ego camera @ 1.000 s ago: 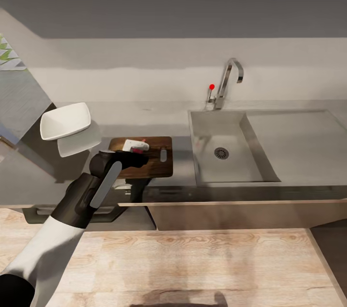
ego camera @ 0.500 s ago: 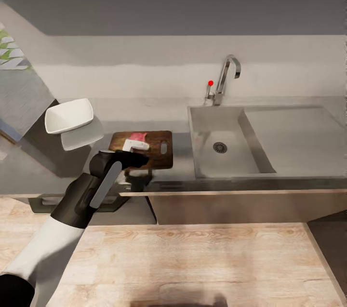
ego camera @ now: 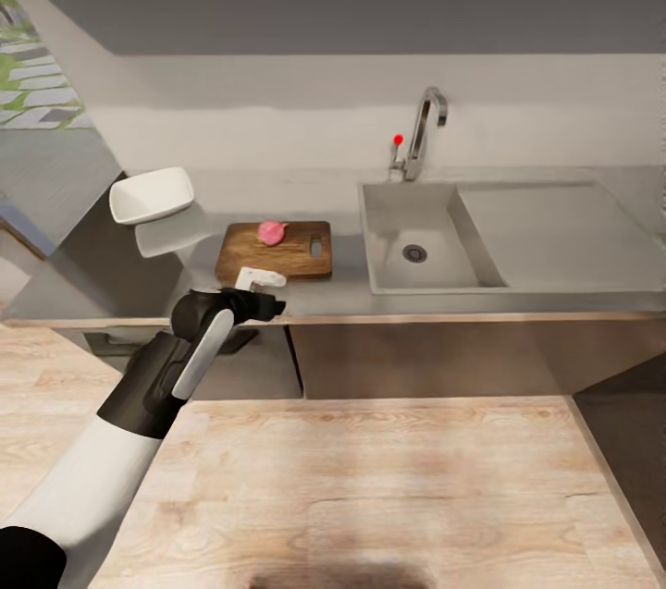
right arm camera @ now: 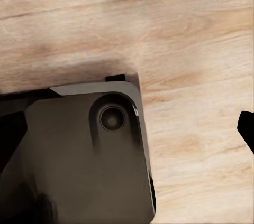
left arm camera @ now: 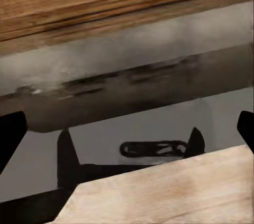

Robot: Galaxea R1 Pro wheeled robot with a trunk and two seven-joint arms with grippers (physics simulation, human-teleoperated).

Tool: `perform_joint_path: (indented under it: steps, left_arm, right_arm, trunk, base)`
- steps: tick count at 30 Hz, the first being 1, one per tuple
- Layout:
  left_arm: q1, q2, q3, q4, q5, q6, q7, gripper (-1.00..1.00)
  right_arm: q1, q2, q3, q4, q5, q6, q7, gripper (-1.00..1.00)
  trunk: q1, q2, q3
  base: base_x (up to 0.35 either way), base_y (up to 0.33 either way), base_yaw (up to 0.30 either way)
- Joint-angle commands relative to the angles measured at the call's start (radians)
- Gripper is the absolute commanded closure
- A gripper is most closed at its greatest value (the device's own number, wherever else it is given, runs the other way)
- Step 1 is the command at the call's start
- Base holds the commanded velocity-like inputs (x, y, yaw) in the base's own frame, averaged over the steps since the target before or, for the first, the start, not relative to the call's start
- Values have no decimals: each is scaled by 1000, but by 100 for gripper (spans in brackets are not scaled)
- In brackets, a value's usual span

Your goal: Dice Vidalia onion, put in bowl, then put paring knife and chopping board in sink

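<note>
Head view shows the kitchen run from a step back: the onion, pinkish, sits on the chopping board, toward the board's 12 o'clock edge, and the board lies on the countertop just beside the sink, which is at the board's 3 o'clock. The basin looks empty down to its drain. The bowl stands at the board's 10 o'clock, near the counter's end.

The left gripper hangs at the counter's front edge, at the board's 6 o'clock, with something white at its tip that I cannot make out; whether the fingers are closed on it or spread I cannot tell. In the left wrist view the camera looks at the counter lip and a drawer handle, so the hand seems to be above the counter's front edge. The right wrist view looks down at the wooden floor and the robot's dark base; I cannot tell how that gripper stands.

I cannot find the paring knife. My worry: with the hand so near the counter edge, a forward reach could clip the lip or shove the board, rolling the round onion off it. Closing in crookedly could also leave the board out of comfortable reach.
</note>
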Motion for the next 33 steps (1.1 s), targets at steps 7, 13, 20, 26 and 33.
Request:
perform_joint_path:
  steps: [7, 13, 20, 26, 33]
  left_arm:
    - [-1, 1, -3, 2, 11, 2, 10, -100]
    - [20, 1, -3, 4, 11, 1, 10, -100]
    - [126, 1, -3, 0, 11, -37, 9, -100]
    - [249, 3, -20, 5, 10, -133, 6, -100]
    - [512, 21, -29, 31, 7, -386, 5, -100]
  right_arm:
    - [0, 0, 9, -1, -2, -2, -9, -100]
    - [0, -1, 9, -1, -2, -2, -9, -100]
    - [0, -1, 9, -1, -2, -2, -9, -100]
    - [0, -1, 9, -1, -2, -2, -9, -100]
    - [0, -1, 9, -1, -2, -3, -9, -100]
  trunk:
    - [0, -2, -2]
    - [0, -2, -2]
    - [0, -2, -2]
    - [0, -2, -2]
    - [0, -2, -2]
  base:
    - [-328, 0, 0]
    - [-122, 0, 0]
    - [-5, 0, 0]
    - [0, 0, 0]
    - [0, 0, 0]
